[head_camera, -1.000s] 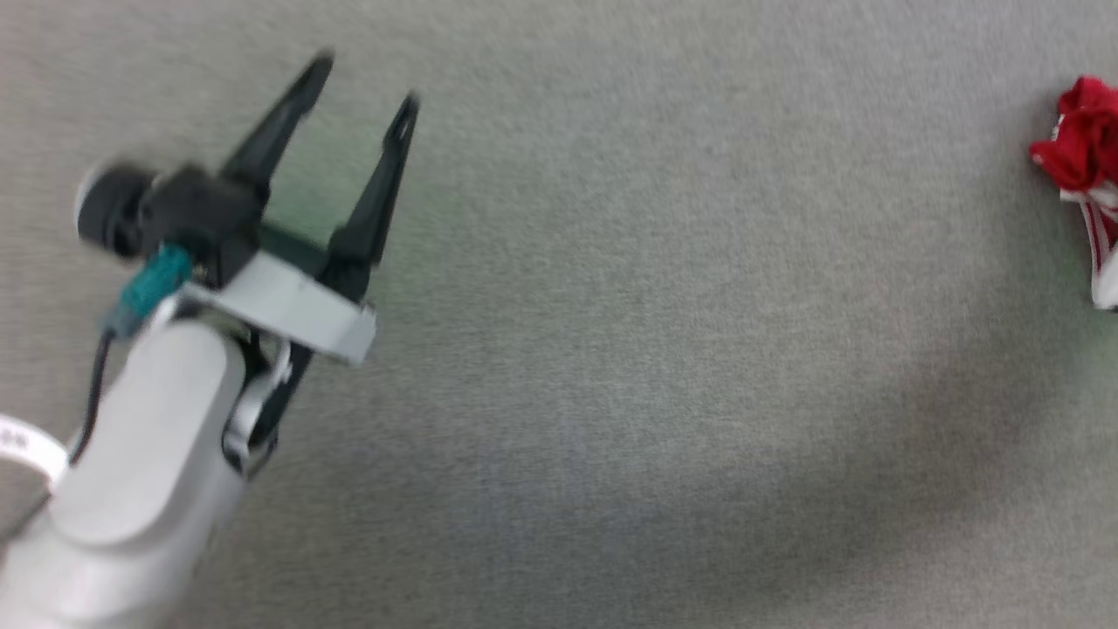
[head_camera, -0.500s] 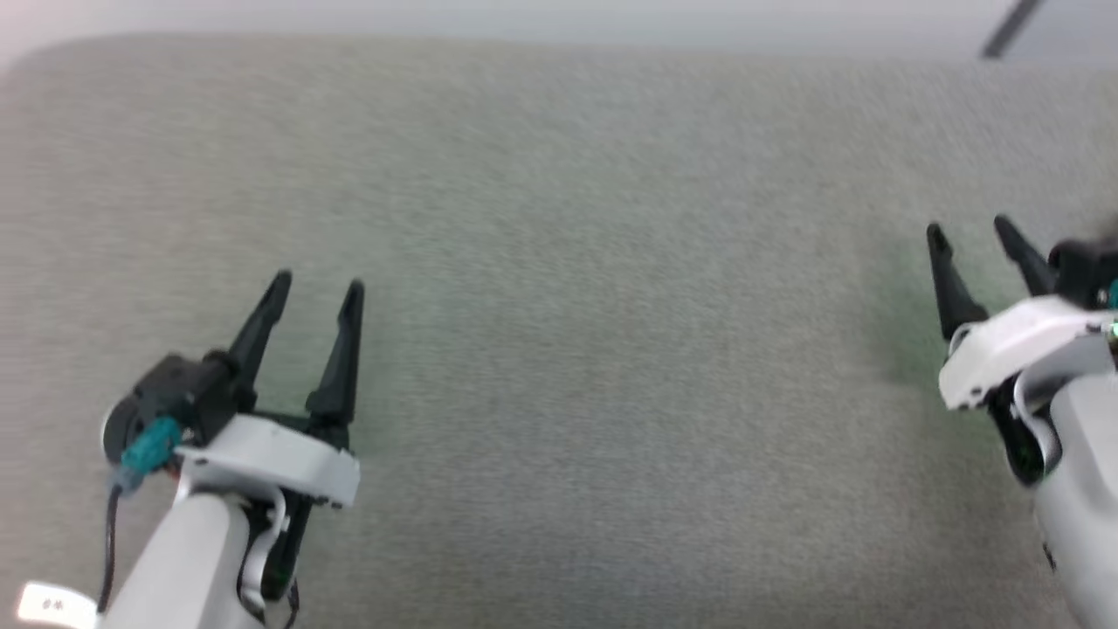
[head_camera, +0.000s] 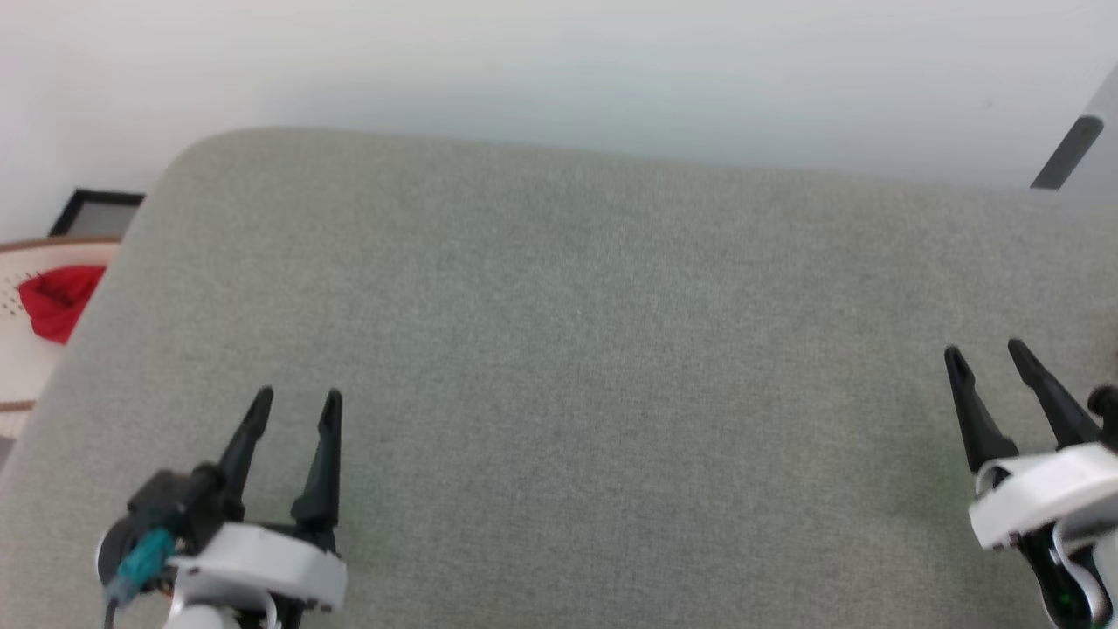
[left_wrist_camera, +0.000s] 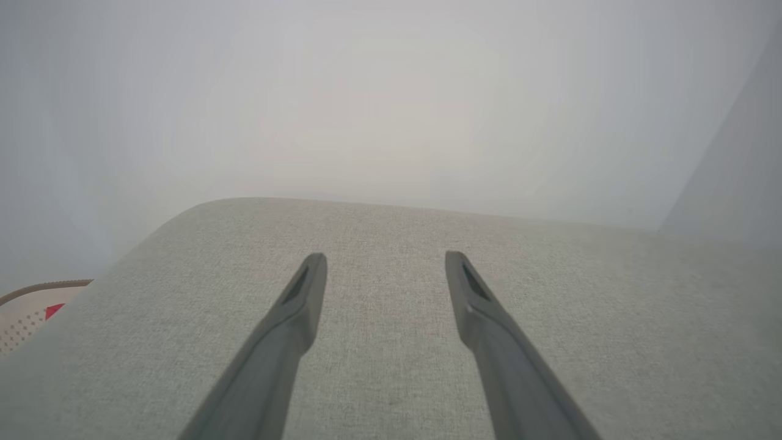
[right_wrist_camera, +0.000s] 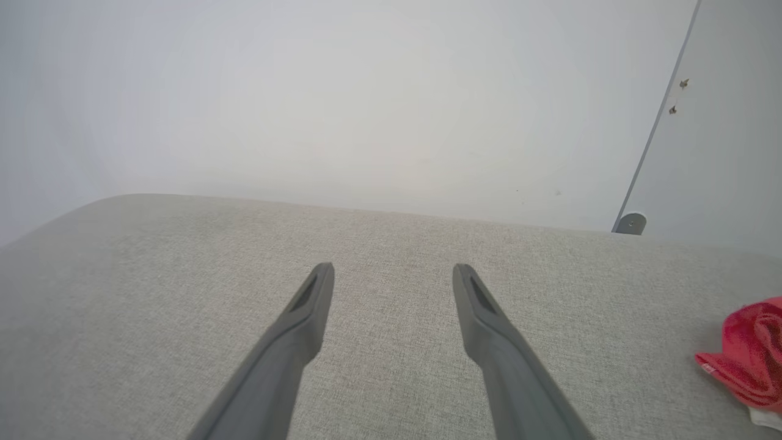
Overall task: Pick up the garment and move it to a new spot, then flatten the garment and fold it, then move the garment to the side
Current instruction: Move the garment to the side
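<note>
- Your left tool [head_camera: 297,397] sits at the near left over the grey fabric-covered desk [head_camera: 576,367], its two dark fingers spread wide with nothing between them (the left wrist view shows bare fabric in the gap [left_wrist_camera: 385,260]).
- Your right tool [head_camera: 985,351] is at the near right, fingers likewise spread and empty; the right wrist view gives the same open gap [right_wrist_camera: 393,269].
- The garment [right_wrist_camera: 748,360] lies bunched on the desk to the right of the right tool, apart from it: a red heap with a bit of white at its near edge.
- Off the desk's left side you can see a pale perforated basket [head_camera: 52,243] with a brown rim, and a plain red cloth [head_camera: 57,297] lying in it.
- A pale wall [head_camera: 559,79] runs behind the desk's far edge.
</note>
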